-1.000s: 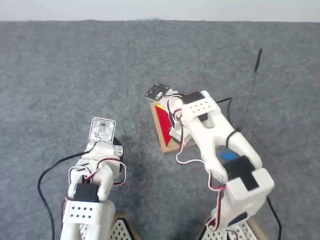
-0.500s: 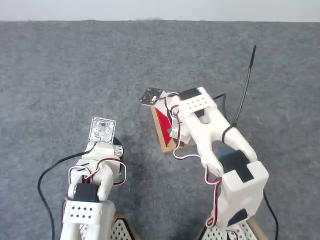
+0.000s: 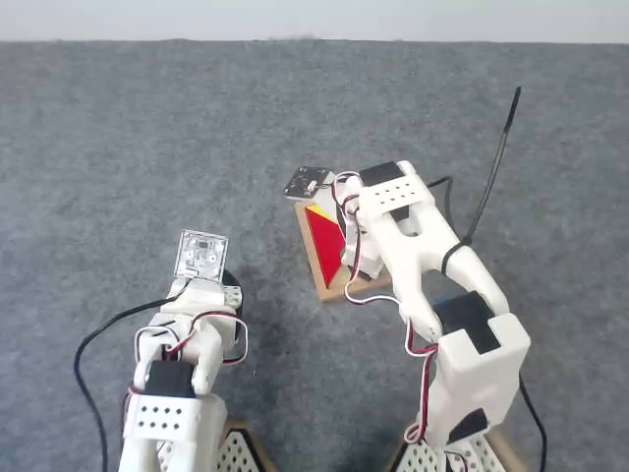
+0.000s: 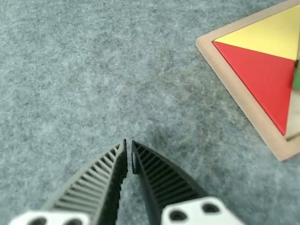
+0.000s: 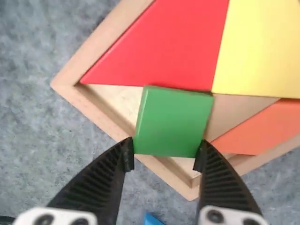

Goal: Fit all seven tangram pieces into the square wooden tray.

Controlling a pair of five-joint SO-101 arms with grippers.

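- Right gripper [image 5: 164, 154] is clamped on the green square wooden piece [image 5: 172, 121], one ribbed black finger against each of two opposite sides.
- That green square sits over the square wooden tray [image 5: 70, 86], at the tray corner nearest the gripper. Its far edge touches the red triangular piece [image 5: 164, 42], and one far corner meets the point where red joins the yellow triangular piece [image 5: 262, 47].
- An orange piece [image 5: 262, 131] lies in the tray just beside the square, and bare wood shows on either side of the square.
- Whether the square is already down on the tray floor or held just above it cannot be told.
- Left gripper [image 4: 129, 150] hangs over the grey felt mat [image 3: 147, 128] with its jaws closed on nothing, well apart from the tray's rim [image 4: 237, 86].
- A small blue corner [image 5: 152, 219] shows on the mat near the tray, probably another piece waiting.
- Step in hand, as I judge it: seating the square, with three pieces already in and several to go.
- Next move likely calls for pressing the square flat, keeping its corner at the centre, then opening the jaws without dragging it askew.
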